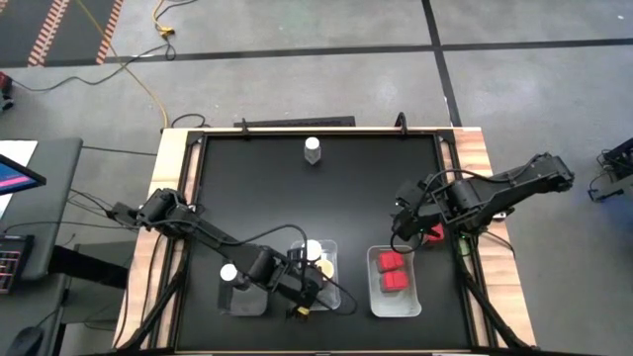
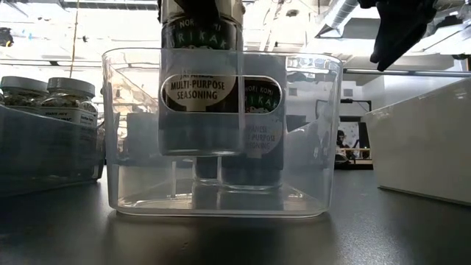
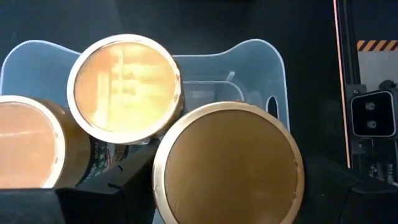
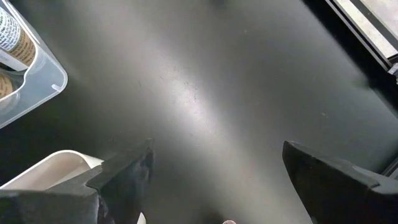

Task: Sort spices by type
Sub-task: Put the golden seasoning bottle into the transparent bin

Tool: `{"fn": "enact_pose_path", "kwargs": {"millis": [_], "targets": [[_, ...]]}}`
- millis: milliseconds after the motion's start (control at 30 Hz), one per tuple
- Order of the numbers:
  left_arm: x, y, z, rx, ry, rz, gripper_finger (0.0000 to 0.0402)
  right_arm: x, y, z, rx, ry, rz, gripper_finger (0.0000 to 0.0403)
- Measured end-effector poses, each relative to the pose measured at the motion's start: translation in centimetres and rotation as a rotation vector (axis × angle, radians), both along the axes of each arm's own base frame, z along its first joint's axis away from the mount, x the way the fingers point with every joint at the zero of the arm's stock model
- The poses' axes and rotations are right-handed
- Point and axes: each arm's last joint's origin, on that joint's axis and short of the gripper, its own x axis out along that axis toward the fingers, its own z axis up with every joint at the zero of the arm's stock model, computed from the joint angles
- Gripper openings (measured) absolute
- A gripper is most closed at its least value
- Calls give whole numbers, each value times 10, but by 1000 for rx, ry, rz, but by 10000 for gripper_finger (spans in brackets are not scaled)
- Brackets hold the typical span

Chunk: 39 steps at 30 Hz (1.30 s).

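Observation:
A dark spice jar with a tan lid (image 3: 227,165) and a "multi-purpose seasoning" label (image 2: 200,96) hangs inside the clear middle tray (image 2: 324,110), with my left gripper (image 1: 302,290) shut on it. Two more tan-lidded jars (image 3: 124,84) (image 3: 25,143) are in the same tray (image 3: 261,50). One of them (image 2: 257,132) stands on its base behind the held jar. My right gripper (image 1: 410,232) hovers open over bare black table right of the tray, its fingers (image 4: 118,174) wide apart with nothing between them. My left gripper pinches the jar between its two fingers (image 3: 118,186) at the top, on opposite sides by the lid's rim (image 3: 160,186). The fingers come from above, slanting down. The jar hangs upright below them, its base (image 2: 200,151) inside the tray and clear of the tray floor.
A left tray (image 1: 247,302) holds white-capped jars (image 1: 229,272). A right tray (image 1: 394,302) holds two red blocks (image 1: 393,272). One white-capped jar (image 1: 313,148) stands alone near the far edge. A small red thing (image 1: 433,234) lies by my right gripper.

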Motion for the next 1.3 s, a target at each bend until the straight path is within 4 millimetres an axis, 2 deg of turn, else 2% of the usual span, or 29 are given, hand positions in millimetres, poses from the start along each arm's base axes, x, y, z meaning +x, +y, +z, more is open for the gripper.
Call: {"fn": "enact_pose_path", "kwargs": {"millis": [100,300,767,900,1300], "targets": [[0,0,0,-1,-1,0,276,0,0,0,0,0,0,379],[-3,1,-14,-29,34,9,276,0,0,0,0,0,0,379],[0,5,-14,-27,32,-14,277,3,1,1,20,-46,-13,379],[-1,7,-25,-71,25,13,277,3,1,1,21,-46,-15,379],[0,19,-24,-77,42,9,277,5,1,2,26,-60,-15,379]]}}
